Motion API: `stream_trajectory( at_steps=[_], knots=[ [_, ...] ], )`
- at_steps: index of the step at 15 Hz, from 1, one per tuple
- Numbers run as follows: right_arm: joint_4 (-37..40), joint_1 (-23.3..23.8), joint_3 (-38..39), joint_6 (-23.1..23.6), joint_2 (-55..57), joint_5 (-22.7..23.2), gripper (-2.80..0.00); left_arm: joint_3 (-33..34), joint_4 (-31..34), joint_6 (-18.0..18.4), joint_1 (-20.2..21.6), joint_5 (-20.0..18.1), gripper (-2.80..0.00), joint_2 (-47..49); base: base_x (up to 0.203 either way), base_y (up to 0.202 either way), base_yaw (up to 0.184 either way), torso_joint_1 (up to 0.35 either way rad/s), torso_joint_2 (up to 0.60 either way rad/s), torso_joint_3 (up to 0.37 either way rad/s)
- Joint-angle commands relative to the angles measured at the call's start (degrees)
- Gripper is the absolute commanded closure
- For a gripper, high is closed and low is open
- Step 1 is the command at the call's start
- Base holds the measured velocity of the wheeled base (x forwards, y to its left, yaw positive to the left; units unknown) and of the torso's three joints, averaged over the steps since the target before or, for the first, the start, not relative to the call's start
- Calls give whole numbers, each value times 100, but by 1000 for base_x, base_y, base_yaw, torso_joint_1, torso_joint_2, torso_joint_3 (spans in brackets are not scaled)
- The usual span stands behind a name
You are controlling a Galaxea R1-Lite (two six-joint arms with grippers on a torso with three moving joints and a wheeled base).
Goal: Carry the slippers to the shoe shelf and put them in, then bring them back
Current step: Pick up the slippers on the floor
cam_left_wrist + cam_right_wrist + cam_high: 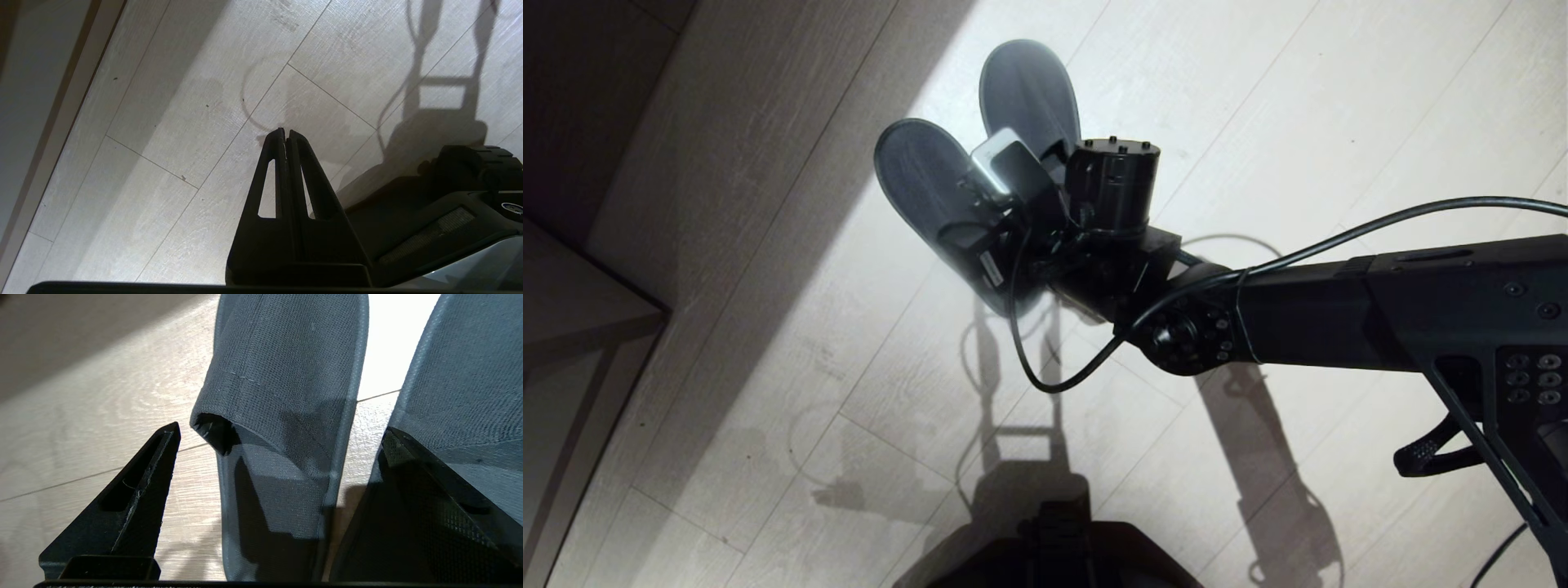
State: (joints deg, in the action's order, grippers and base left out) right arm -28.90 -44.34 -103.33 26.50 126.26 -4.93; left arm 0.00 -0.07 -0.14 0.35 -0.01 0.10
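Slippers (282, 396): pair side by side on floor (1298, 122), ungripped; right tool (282, 428) spread wide just over them, one finger either side of nearer slipper; shelf unseen, so prob. carry not begun.

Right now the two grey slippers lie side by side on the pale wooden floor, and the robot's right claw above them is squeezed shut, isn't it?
Not quite. The right gripper is wide open, not shut: in the right wrist view its fingers stand far apart on either side of one slipper. The slippers do lie side by side on the pale floor.
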Motion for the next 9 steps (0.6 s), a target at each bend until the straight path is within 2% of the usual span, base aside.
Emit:
stream_trajectory(
  at_steps=[1, 5, 7, 9],
  knots=[
    [-54, -180, 22, 47, 13, -221, -280, 0, -1, -3, 4, 1, 0, -1, 0, 0, 0, 0, 0, 0],
    [-383, -492, 470, 48, 57, -792, -280, 0, -1, -3, 0, 1, 0, -1, 0, 0, 0, 0, 0, 0],
    [-456, -699, 680, -9, 102, -1419, -280, 0, -1, -3, 0, 1, 0, -1, 0, 0, 0, 0, 0, 0],
    [-309, -787, 785, -69, 122, -2235, -280, 0, -1, 6, 8, 1, 0, -1, 0, 0, 0, 0, 0, 0]
  ],
)
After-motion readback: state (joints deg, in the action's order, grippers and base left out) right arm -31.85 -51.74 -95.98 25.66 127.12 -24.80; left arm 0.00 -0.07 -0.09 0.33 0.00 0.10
